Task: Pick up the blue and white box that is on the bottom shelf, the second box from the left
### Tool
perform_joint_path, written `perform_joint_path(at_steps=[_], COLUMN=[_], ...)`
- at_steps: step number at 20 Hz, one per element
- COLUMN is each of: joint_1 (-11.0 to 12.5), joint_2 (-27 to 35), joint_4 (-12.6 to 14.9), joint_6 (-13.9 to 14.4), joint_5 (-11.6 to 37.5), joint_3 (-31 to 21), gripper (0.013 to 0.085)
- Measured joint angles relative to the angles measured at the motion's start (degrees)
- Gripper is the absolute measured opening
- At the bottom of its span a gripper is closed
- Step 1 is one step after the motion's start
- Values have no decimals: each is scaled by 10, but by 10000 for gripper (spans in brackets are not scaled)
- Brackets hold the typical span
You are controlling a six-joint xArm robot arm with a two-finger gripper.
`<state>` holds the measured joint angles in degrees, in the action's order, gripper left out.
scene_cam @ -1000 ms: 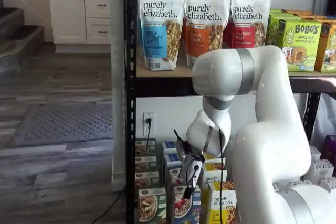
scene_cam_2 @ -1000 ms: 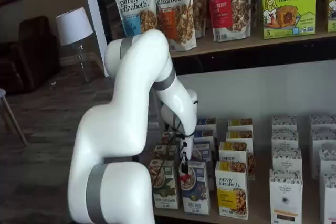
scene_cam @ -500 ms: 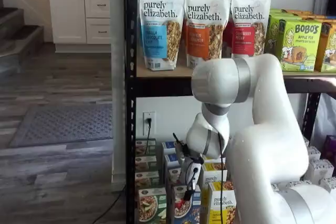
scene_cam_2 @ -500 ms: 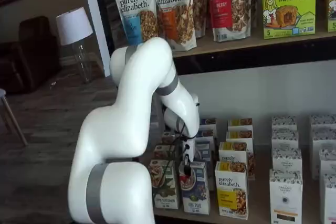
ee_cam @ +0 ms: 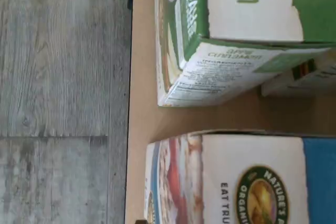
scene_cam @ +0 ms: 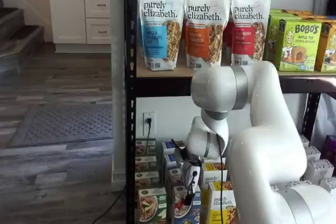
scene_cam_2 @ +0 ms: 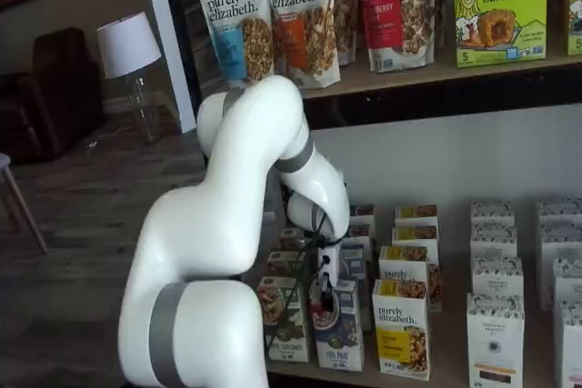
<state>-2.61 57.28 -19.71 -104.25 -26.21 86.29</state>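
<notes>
- The black-fingered end effector [scene_cam_2: 324,297], apparently spread, hangs just above the small upright blue and white box [scene_cam_2: 337,326].
- A green-fronted carton [scene_cam_2: 284,319] stands beside it; a yellow granola box [scene_cam_2: 401,329] flanks the other side.

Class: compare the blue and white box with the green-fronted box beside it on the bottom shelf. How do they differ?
The blue and white box has a blue-and-white front; the green-fronted box is green and white. The tool hangs over the blue and white box, not the green-fronted box. Both are upright front-row cartons picturing a bowl.
</notes>
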Motion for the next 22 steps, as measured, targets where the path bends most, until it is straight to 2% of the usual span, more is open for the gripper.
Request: perform_joint_path(at_steps=[10,19,21,22], joint_1=[-4,-5,-5,-5], joint_2=[7,8,8,8], joint_4=[32,34,33,33], joint_6=[32,34,33,32], joint_5=[-8,-3,-8,-9], joint_3=[4,0,2,2], gripper=[850,850,770,770])
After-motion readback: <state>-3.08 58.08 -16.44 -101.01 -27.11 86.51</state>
